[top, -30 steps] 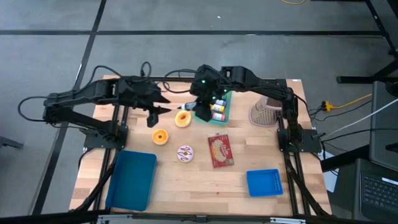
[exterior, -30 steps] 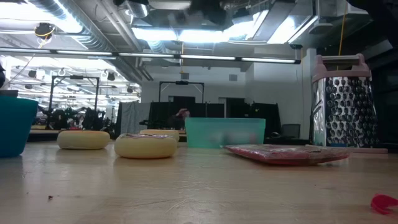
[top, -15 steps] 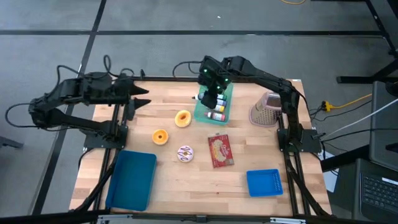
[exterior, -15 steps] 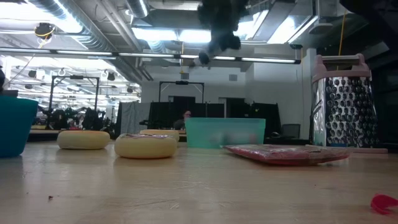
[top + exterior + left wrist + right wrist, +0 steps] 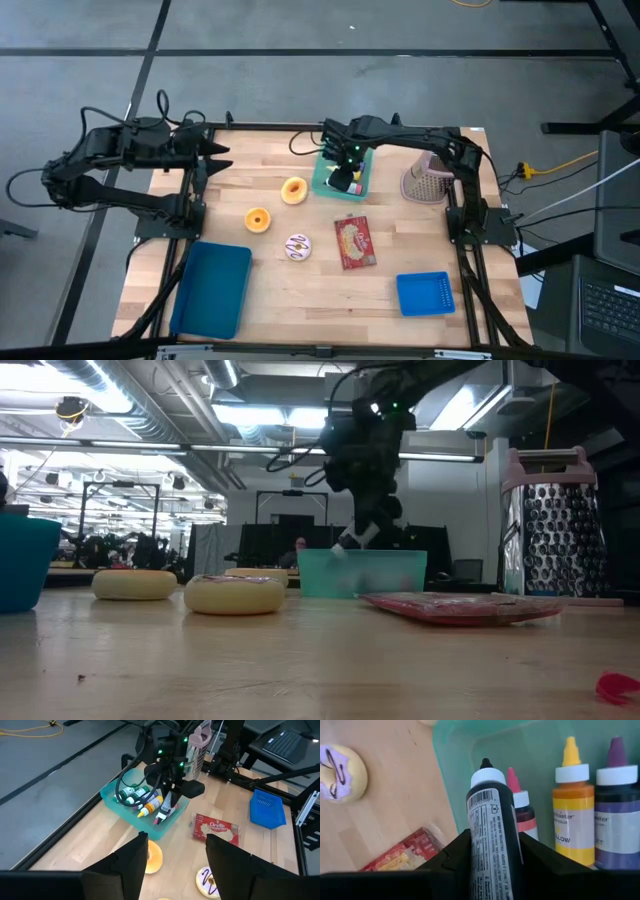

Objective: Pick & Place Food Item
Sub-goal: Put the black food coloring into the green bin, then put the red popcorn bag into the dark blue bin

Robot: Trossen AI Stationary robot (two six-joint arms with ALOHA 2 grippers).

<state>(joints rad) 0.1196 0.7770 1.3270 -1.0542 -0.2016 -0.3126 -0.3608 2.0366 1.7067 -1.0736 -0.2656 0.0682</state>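
A black food-colouring bottle [image 5: 492, 840] with a white cap sits between the fingers of my right gripper [image 5: 346, 180], which is shut on it. It hangs over the teal tray [image 5: 322, 183], at about rim height in the low view [image 5: 347, 546]. Pink [image 5: 521, 805], yellow [image 5: 570, 805] and purple [image 5: 617, 805] bottles lie in the tray. Three doughnuts [image 5: 294, 190] [image 5: 258, 219] [image 5: 298, 247] lie flat on the table. My left gripper [image 5: 215, 157] stands open, raised at the table's far left, touching nothing. My right gripper pinches the bottle's body [image 5: 485, 865] between its two fingers [image 5: 452, 857], one on each side. The fingers slant steeply down from above and run along the bottle. The capped tip [image 5: 486, 767] points down at the tray; the bottle is lifted clear of the table.
A red popcorn packet [image 5: 354, 242] lies near the middle. A blue basket [image 5: 424, 293] sits at the near right and a flat blue tray [image 5: 212, 288] at the near left. A metal grater [image 5: 427, 177] stands right of the teal tray.
My right gripper has come down with the black bottle from high above toward the teal tray, tipping more steeply downward. My left gripper has drawn back from beside the orange doughnut toward the table's far left edge.
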